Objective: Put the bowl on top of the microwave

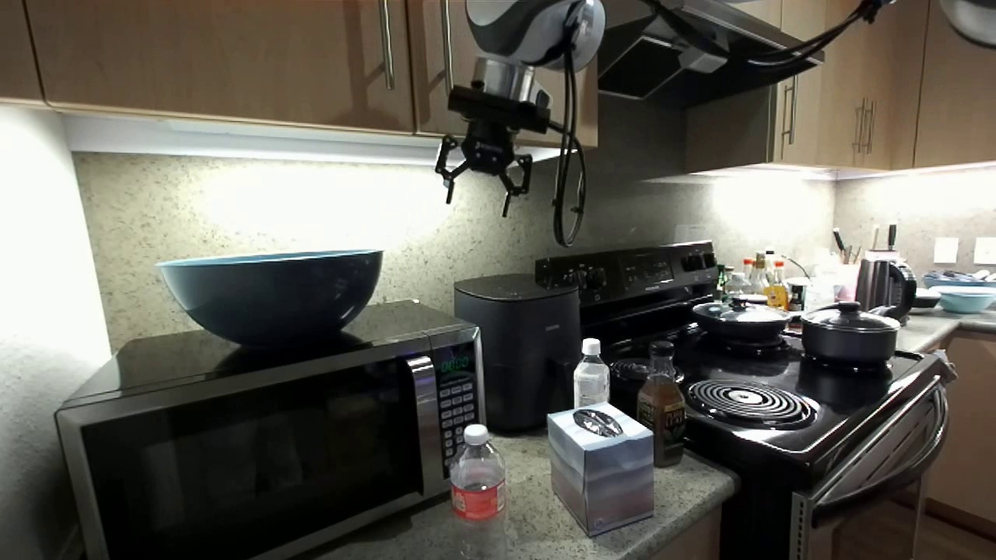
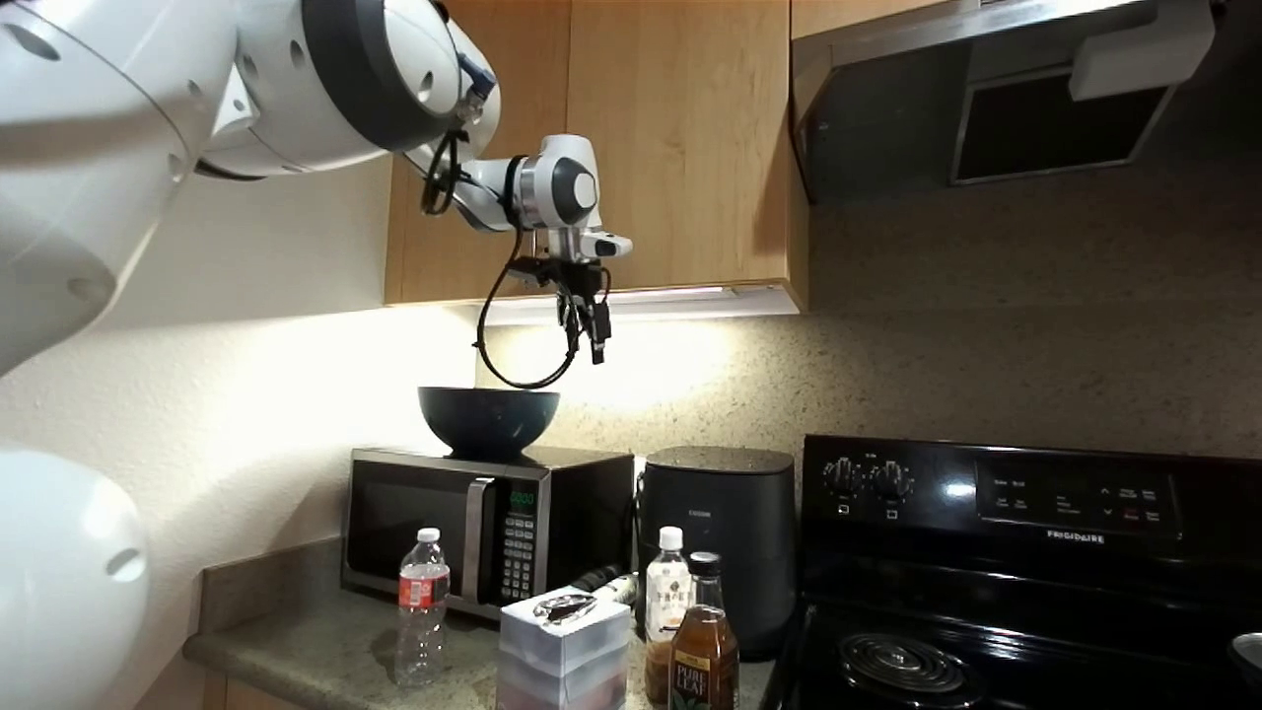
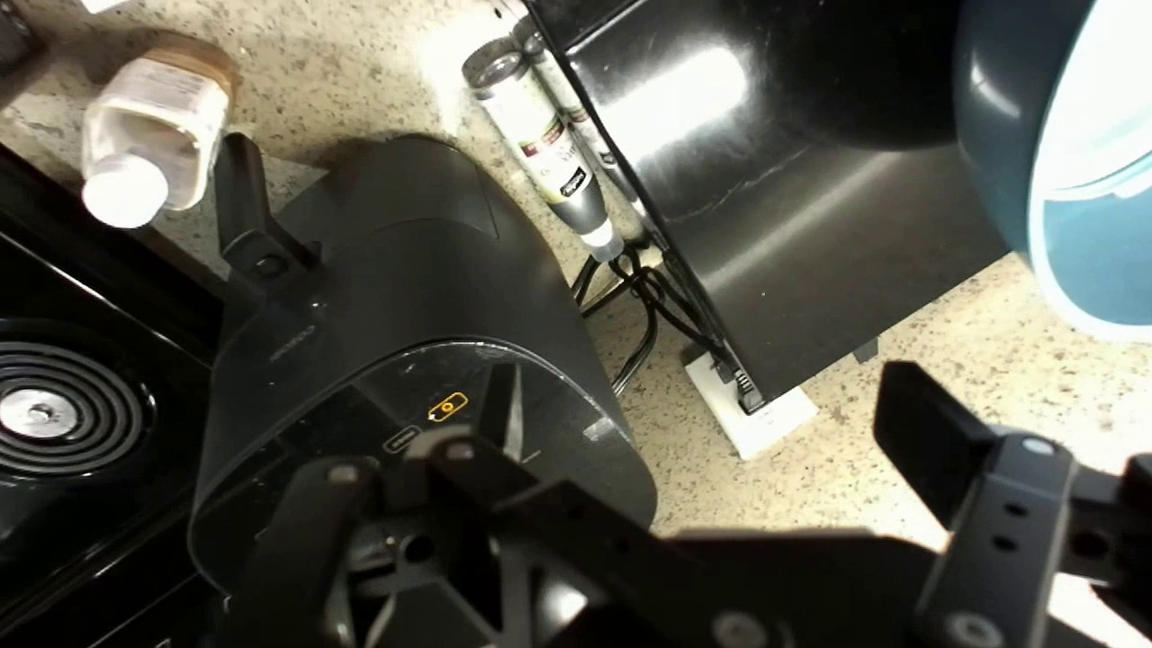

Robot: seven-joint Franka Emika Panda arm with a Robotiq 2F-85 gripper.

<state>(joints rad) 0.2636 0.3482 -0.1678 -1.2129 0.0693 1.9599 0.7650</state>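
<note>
Since the bowl [image 1: 272, 299] already sits rim-up on top of the microwave [image 1: 249, 467], I judge the placing done and only the retreat remaining. My gripper [image 1: 477, 208] hangs apart from the bowl, jaws spread, holding nothing; next calls for backing away without brushing the cabinet [image 1: 226, 58].

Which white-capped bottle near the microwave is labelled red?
The bottle in front of the microwave; the other bottle, by the air fryer, is labelled white.
</note>
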